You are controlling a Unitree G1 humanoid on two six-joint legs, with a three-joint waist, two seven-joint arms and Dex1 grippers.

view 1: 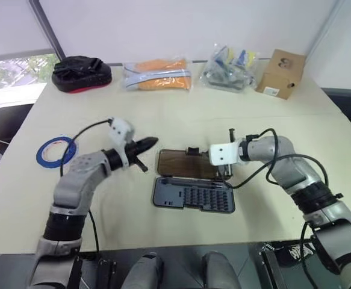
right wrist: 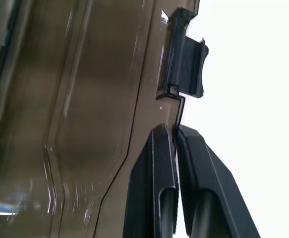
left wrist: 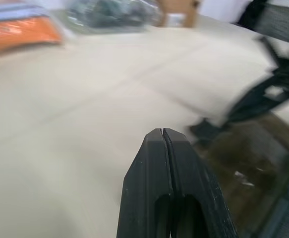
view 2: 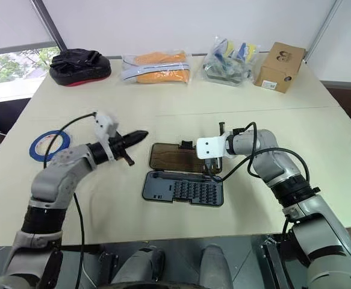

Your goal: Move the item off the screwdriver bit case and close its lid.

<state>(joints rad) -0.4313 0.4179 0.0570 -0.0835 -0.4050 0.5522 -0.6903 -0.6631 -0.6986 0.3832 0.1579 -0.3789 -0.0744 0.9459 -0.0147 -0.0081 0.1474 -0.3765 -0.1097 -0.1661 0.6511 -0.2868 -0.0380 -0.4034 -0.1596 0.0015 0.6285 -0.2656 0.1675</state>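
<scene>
Though partly readable, cardboard box (view 1: 279, 73) label stays illegible

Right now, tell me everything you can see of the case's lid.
The lid is a smoky-brown translucent plastic panel with rounded corners and a small black latch tab on its far edge. It lies open, flat on the table, hinged behind the bit tray. Nothing rests on it. The right gripper is shut on its far edge beside the tab.
</scene>
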